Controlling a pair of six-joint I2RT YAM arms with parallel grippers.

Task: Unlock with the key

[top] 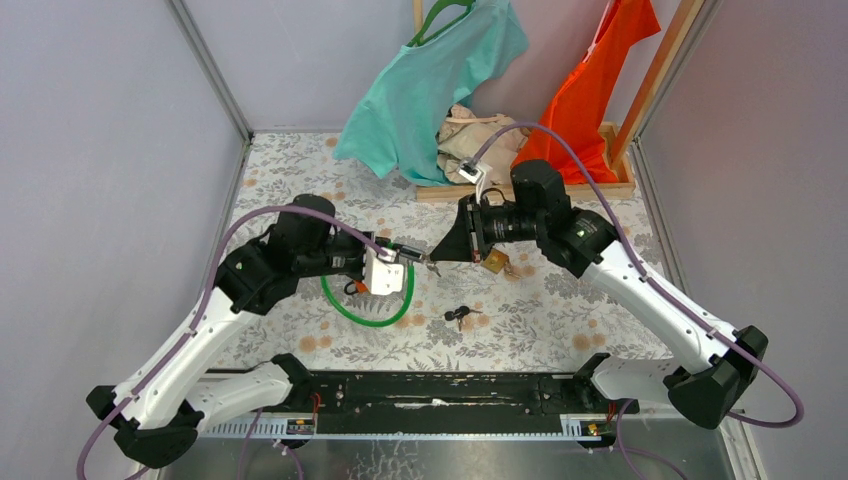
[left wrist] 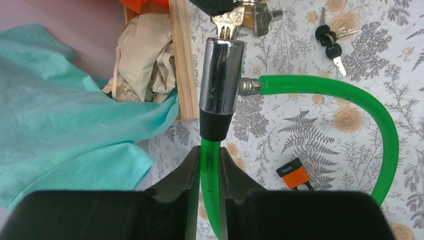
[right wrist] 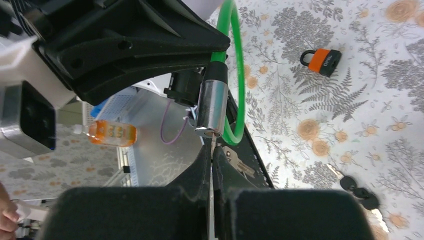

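- Centre: left pincer (left wrist: 210, 152), clamped on the green cable (top: 366, 313), meets right pincer (right wrist: 212, 150), gripping the key (left wrist: 227, 25), at the lock barrel (left wrist: 222, 75). I find no passage between them.
- Inside the cable loop: orange padlock (left wrist: 292, 174); tight.
- Near centre: spare keys (top: 460, 316); I see bare counter (top: 560, 320) to their right.
- Far edge: wooden rack base (top: 520, 190), teal shirt (top: 430, 90) and beige cloth (top: 470, 135) block it.
- Far left: open counter.

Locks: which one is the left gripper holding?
The green cable lock, clamped by its cable in the left gripper; the orange padlock lies loose on the table.
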